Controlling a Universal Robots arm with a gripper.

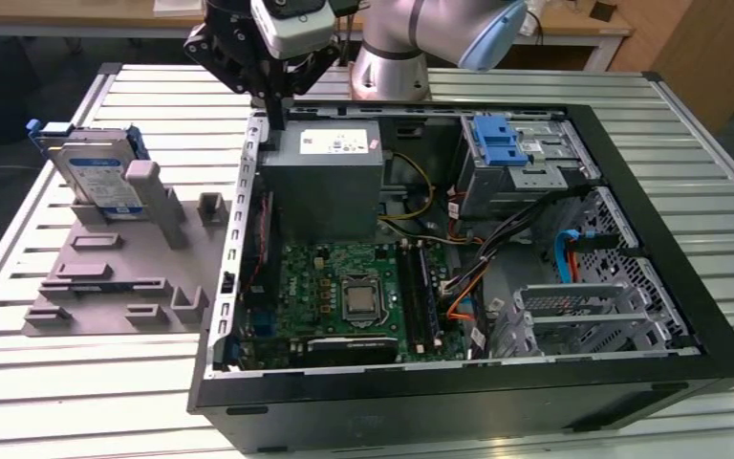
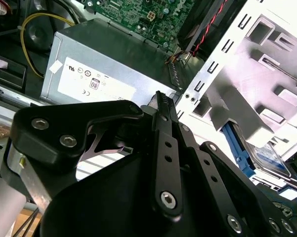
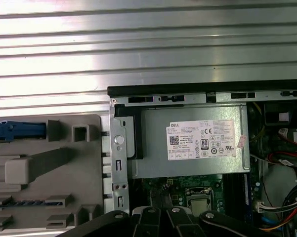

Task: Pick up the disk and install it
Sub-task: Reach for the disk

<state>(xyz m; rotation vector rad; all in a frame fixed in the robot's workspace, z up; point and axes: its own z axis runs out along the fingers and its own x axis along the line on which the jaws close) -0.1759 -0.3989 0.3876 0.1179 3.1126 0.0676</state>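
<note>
Closed on nothing, the pincer [image 1: 272,111] hangs over the case [image 1: 469,397] edge, with the disk [image 1: 96,177] upright well apart.

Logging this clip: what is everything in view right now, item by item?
disk: one, silver, blue bracket, upright in fixture
fixture: one, grey, exterior view's left of case
case: one, black, open, on table
power-supply box: one, grey, inside case
motherboard: one, green, inside case
latch: one, blue, inside case
table: one, silver slats
arm: one, silver-blue, beyond case
pincer: one, black, shut, over case wall near power-supply box
</note>
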